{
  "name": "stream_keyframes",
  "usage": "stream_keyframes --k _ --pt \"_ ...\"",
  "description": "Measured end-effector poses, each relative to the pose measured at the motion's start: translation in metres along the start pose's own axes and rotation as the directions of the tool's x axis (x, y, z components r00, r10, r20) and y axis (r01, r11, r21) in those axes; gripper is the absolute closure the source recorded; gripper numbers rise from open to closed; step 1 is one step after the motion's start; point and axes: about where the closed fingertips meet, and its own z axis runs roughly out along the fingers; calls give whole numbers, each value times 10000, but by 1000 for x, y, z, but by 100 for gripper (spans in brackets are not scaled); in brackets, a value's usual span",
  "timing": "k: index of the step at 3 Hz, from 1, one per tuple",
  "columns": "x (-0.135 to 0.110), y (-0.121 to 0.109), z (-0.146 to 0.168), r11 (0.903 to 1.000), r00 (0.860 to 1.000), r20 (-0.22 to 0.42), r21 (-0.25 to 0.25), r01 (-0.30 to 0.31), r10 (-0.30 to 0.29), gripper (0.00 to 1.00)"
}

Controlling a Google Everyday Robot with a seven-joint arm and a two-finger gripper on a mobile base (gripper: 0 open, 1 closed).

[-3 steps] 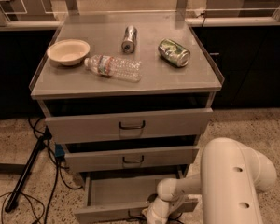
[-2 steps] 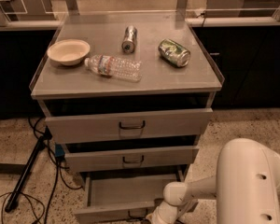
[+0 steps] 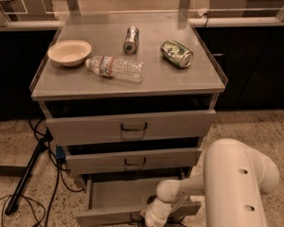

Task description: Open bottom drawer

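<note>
Gripper is low at the near edge of the view, at the front of the bottom drawer; whether it holds anything, I cannot tell. The bottom drawer is pulled out and its grey tray shows. Above it come the middle drawer and the top drawer. On the cabinet top lie a plastic bottle, a bowl, a silver can and a green can.

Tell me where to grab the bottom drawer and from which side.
Grip the small loop handle centred on the front of the bottom drawer, coming straight from the front. That front is flat, so the handle is its only protruding part, and the drawer slides that way. The gripper is low, right at that front.
</note>
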Motion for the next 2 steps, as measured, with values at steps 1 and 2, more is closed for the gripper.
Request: stream_keyframes --k 1,2 --pt "0 0 0 10000 10000 0 0 0 0 0" --pt "11 3 20 9999 9993 -363 -143 -70 64 0"
